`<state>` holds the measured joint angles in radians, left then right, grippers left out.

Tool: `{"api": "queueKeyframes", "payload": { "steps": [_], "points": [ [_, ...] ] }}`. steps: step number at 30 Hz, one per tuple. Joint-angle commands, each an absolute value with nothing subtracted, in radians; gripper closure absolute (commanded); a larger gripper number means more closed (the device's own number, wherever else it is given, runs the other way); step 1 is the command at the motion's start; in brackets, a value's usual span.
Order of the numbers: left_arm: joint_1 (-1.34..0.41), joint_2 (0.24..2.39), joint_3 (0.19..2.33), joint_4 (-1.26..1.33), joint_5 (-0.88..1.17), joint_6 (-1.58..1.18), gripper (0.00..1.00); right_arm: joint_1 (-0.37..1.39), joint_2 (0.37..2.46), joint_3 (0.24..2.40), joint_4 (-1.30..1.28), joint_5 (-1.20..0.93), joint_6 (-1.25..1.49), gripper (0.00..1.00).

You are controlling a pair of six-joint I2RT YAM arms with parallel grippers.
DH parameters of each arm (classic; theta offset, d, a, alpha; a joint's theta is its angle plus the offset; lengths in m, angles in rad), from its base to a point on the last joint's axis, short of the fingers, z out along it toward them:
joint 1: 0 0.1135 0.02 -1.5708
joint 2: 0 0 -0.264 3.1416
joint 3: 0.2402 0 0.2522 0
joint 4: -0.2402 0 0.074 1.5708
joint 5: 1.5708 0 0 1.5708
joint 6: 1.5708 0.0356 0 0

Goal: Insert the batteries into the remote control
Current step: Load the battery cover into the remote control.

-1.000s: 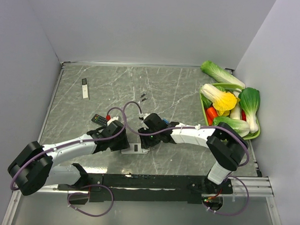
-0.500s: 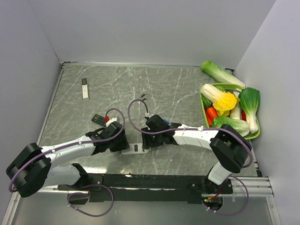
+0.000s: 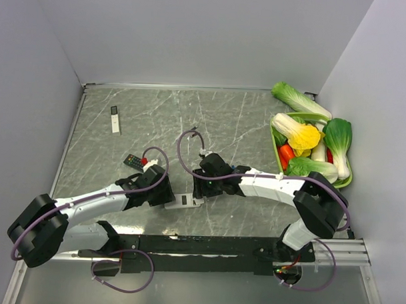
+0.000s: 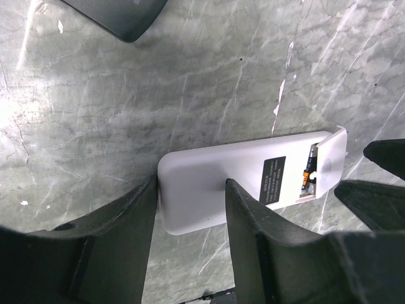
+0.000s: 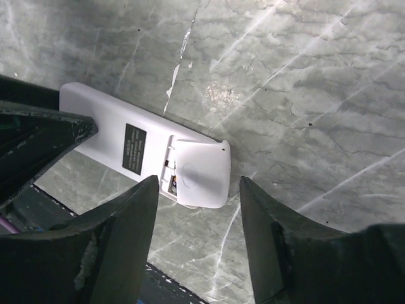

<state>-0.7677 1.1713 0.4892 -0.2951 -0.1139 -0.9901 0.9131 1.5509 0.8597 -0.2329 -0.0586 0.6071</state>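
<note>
the white remote point(image 3: 186, 201) lies back-up on the table point(image 3: 157, 117), at about 6 o'clock from its middle, between the two grippers. the left gripper point(image 4: 190, 183) braces the remote's plain end, one finger against its edge and the other over its long side. the right gripper point(image 5: 199, 180) hangs over the opposite end with its fingers spread wide, clear of it on both sides. there the battery cover point(image 5: 204, 174) sits askew over the compartment (something orange and dark shows inside; whether a cell sits there i cannot tell). a black remote point(image 3: 132, 161) lies at 10 o'clock from the white one, with a slim white remote point(image 3: 115, 119) farther out the same way. a basket point(image 3: 271, 131) of vegetables point(image 3: 337, 140) is at 3 o'clock.
</note>
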Motion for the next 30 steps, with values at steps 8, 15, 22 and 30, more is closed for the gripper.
{"api": "queueKeyframes", "payload": {
  "steps": [8, 15, 22, 30],
  "points": [
    [-0.779, 1.166, 0.477, -0.291, -0.107, -0.997, 0.49, 0.868, 1.565, 0.818, -0.157, -0.152, 0.653, 0.45],
    [-0.779, 1.158, 0.474, -0.291, -0.107, -1.003, 0.50, 0.865, 1.598, 0.811, -0.135, -0.186, 0.667, 0.54],
    [-0.779, 1.155, 0.471, -0.290, -0.104, -1.002, 0.50, 0.865, 1.628, 0.816, -0.153, -0.179, 0.664, 0.58],
    [-0.779, 1.151, 0.471, -0.288, -0.103, -1.006, 0.50, 0.867, 1.620, 0.822, -0.179, -0.175, 0.669, 0.66]
  ]
}}
